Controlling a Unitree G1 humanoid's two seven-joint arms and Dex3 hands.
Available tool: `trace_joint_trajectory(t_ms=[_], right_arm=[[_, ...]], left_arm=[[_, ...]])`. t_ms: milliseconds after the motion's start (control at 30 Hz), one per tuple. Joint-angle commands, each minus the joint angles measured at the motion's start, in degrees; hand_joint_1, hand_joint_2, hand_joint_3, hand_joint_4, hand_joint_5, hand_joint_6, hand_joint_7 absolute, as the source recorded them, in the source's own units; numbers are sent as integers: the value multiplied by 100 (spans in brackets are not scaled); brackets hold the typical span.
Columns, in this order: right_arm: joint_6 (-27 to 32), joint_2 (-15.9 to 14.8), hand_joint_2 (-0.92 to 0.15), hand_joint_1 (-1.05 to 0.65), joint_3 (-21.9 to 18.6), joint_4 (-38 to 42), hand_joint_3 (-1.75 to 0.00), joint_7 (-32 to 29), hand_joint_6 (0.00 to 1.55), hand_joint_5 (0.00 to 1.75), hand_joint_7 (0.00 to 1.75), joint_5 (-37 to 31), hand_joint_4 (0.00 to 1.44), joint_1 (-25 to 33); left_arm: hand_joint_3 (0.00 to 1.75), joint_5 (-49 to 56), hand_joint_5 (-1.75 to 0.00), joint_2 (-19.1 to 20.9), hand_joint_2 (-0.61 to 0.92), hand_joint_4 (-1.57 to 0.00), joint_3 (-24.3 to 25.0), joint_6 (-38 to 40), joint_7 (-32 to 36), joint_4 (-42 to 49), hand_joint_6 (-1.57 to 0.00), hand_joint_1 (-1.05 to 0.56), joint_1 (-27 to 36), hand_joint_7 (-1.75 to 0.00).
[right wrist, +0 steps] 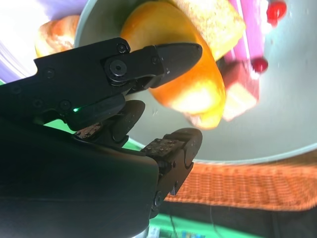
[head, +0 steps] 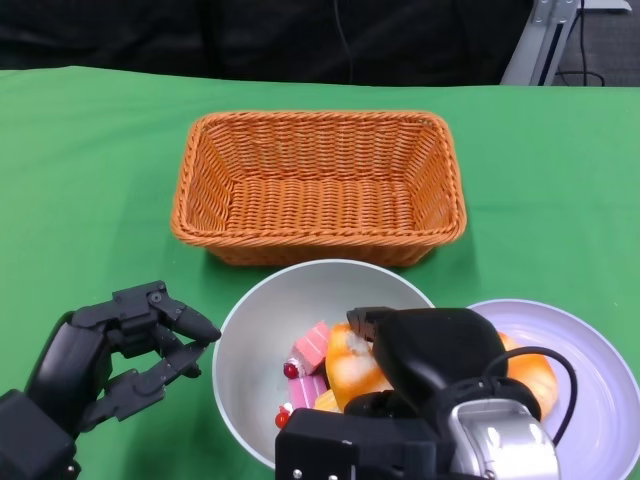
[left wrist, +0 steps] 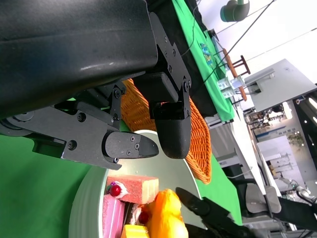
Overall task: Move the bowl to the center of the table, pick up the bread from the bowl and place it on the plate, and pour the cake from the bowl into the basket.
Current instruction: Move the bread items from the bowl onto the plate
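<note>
One bread roll (head: pixel 352 372), light, soft, glazed; take across its middle. Right hand (head: pixel 430 365) pinches it over bowl (head: pixel 250 330); left hand (head: pixel 120 350) empty, fingers closed.

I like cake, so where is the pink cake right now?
In the head view, the pink cake lies inside the white bowl, left of the orange bread, in front of the wicker basket.

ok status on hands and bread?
Left hand closed beside bowl. Right hand over bowl, fingers around bread. Cake beside it. Basket empty.
</note>
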Motion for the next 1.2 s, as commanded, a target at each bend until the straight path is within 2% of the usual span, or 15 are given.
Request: trace_joint_trajectory(t_ms=[33,267,567,667,700,767,800,867,967,1100,1133,1167,1200], right_arm=[[110,-126,-92,-83,55,238,-21,241,33,1,0,-106,73,-139],[227,-206,-92,-85,222,593,-26,724,26,0,0,-186,68,-410],[339,-256,-92,-79,432,1011,-25,713,31,13,2,-105,94,-529],[404,-213,-92,-78,412,1147,-23,582,32,14,2,43,97,-524],[422,-180,-92,-72,379,1251,-17,406,36,45,2,182,103,-492],[437,-152,-92,-56,337,1481,-8,-5,51,101,3,437,92,-437],[424,-169,-92,-51,335,1568,-6,-189,56,112,3,541,87,-426],[419,-212,-92,-43,353,1712,-4,-458,65,126,3,705,81,-437],[300,-288,-92,-33,306,2013,-4,-1025,69,140,3,1090,75,-460],[189,-393,-92,-25,307,2231,-6,-1492,77,156,3,1471,71,-510],[85,-405,-92,-24,267,2349,-6,-1841,78,157,3,1619,71,-488],[14,-417,-92,-24,245,2436,-4,-2104,93,164,13,1732,68,-476],[-60,-419,-92,-24,213,2538,-3,-2387,98,167,16,1859,67,-464]], left_arm=[[29,-24,-136,30,92,-77,16,8,58,-53,-80,-10,25,-103],[29,-10,-137,11,92,-77,11,21,75,-85,-80,-11,38,-103],[30,18,-137,9,92,-76,-7,64,103,-176,-79,-11,78,-102],[30,41,-137,15,92,-76,-9,64,117,-188,-79,-11,83,-102],[30,64,-137,18,92,-77,-12,79,132,-210,-79,-11,91,-102],[29,70,-137,17,92,-77,-14,82,136,-232,-79,-11,101,-103],[29,70,-137,14,92,-77,-12,61,131,-222,-79,-11,99,-102],[29,67,-137,3,92,-77,-9,35,128,-210,-79,-12,97,-103],[28,37,-137,-7,92,-77,-6,8,111,-202,-79,-12,90,-103],[28,50,-136,-3,92,-77,-8,8,114,-201,-80,-12,86,-102],[28,54,-136,2,92,-77,-8,3,112,-196,-80,-12,82,-102],[28,56,-137,5,92,-77,-7,-2,110,-193,-80,-12,79,-102],[28,55,-137,9,92,-77,-8,-5,105,-190,-80,-12,77,-102]])
